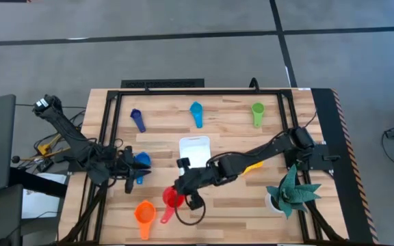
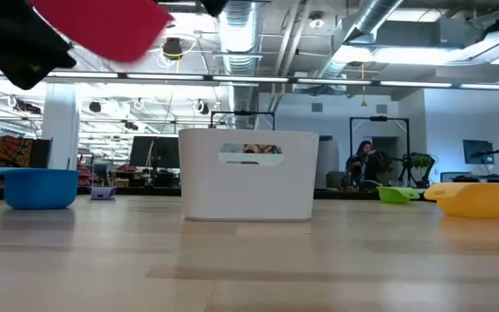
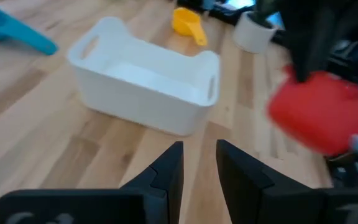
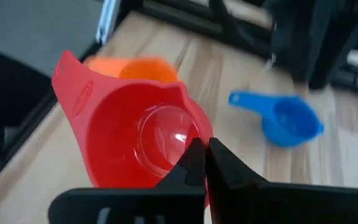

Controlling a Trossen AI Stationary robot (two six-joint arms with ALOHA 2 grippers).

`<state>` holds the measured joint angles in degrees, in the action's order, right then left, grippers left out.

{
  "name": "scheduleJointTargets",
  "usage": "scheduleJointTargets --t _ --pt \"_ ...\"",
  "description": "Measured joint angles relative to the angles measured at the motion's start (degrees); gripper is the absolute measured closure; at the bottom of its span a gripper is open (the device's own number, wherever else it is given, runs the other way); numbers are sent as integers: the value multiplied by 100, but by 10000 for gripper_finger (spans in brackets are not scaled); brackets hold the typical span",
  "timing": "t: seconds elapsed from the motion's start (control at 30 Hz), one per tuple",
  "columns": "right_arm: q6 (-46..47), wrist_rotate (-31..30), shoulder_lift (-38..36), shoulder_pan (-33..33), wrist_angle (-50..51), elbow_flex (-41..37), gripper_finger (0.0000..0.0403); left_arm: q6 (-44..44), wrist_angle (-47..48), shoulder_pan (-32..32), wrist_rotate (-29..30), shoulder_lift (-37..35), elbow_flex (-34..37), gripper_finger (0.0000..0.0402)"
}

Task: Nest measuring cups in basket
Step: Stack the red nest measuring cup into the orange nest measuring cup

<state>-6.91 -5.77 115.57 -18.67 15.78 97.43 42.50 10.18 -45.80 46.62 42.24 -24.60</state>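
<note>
One red plastic measuring cup is pinched by its rim in the right gripper, up off the wood table. Next: carry it over the white plastic basket, just beside, & lower it in. Basket walls are low, lots of room. Left gripper waits slightly open, holds nothing, by the blue cup.

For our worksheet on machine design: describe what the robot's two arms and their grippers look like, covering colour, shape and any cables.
Both arms are dark, nearly black, built of slim jointed segments. The left arm has a small white patch at its far end and thin cables trailing beside it. The right arm has a bulkier joint near its base. The left gripper and the right gripper each have two flat, black, tapering fingers.
</note>
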Motion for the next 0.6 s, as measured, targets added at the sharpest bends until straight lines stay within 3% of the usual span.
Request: scheduleJointTargets --t 0.37,0.6 --pt "-110 491 10 258 -1122 0 397 63 458 72 375 -105 0 317" --pt "-102 804 695 470 -1712 347 396 -208 450 302 375 -105 0 317"
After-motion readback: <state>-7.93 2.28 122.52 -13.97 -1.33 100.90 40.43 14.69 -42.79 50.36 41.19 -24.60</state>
